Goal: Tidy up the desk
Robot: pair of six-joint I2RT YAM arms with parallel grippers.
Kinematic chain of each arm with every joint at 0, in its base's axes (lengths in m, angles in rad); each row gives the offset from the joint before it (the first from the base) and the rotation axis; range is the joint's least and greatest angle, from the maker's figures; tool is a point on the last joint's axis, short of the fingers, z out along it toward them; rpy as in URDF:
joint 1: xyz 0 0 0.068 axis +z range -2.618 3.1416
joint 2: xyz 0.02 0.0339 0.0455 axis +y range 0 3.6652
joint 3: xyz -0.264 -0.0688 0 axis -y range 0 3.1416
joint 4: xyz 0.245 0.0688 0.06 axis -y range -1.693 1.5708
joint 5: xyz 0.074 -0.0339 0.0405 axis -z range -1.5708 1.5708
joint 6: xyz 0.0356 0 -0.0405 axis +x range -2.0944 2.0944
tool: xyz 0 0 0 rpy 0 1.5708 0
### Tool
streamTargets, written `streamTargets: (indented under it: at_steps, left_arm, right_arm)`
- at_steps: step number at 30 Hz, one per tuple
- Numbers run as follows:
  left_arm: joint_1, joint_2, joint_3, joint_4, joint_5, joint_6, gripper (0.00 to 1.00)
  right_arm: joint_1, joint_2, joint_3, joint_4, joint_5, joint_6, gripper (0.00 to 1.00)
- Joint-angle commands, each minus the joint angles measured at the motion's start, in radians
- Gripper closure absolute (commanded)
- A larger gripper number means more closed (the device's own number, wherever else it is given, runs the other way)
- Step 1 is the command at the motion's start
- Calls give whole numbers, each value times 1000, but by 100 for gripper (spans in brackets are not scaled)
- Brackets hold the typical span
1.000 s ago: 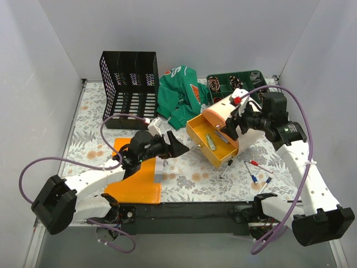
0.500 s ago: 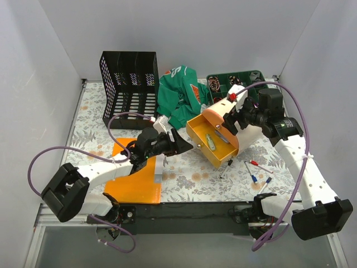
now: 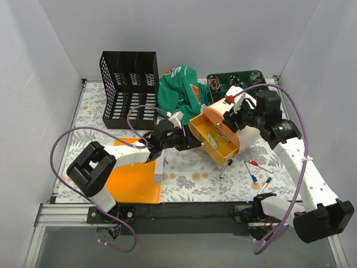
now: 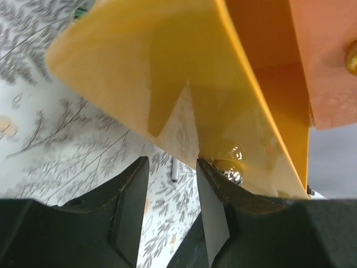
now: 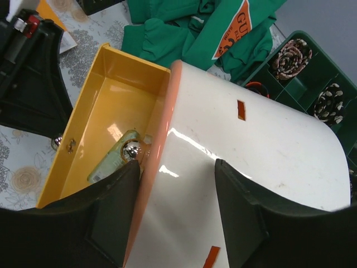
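The desk (image 3: 189, 180) has a white fern-print cover. On it, centre right, stands a white box with an orange front (image 3: 254, 134), its yellow drawer (image 3: 215, 142) pulled out. A pale green item (image 5: 114, 159) lies in the drawer. My left gripper (image 3: 189, 140) is partly open at the drawer's front face. In the left wrist view its jaws (image 4: 170, 187) sit just below the yellow front (image 4: 167, 72), the silver knob (image 4: 234, 174) by the right finger. My right gripper (image 3: 234, 118) is open over the box top (image 5: 251, 156), its jaws (image 5: 178, 206) apart above the orange rim.
A black file rack (image 3: 129, 89) stands back left, a green garment (image 3: 179, 95) back centre, a green compartment tray (image 3: 237, 82) back right. An orange folder (image 3: 131, 181) lies front left under the left arm. Several pens (image 3: 255, 170) lie front right.
My left arm has stretched right until its partly open jaws meet the drawer front. The drawer has slid a little into the box. The right gripper has barely moved.
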Motion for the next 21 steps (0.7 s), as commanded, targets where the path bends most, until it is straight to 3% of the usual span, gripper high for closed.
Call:
streamTargets:
  at_steps: [1,8,21]
  left_arm:
    - [-23,61,125,36,21,18,62]
    - [-46,191,271,50,35,-8,62]
    - [-48,309,438,57,37,-26,60]
  right_arm:
    - [4,19,-81,-65,61,17,41]
    - [15,11,-132,-66,41,16,50]
    - [18,10,-132,-63,49,16,50]
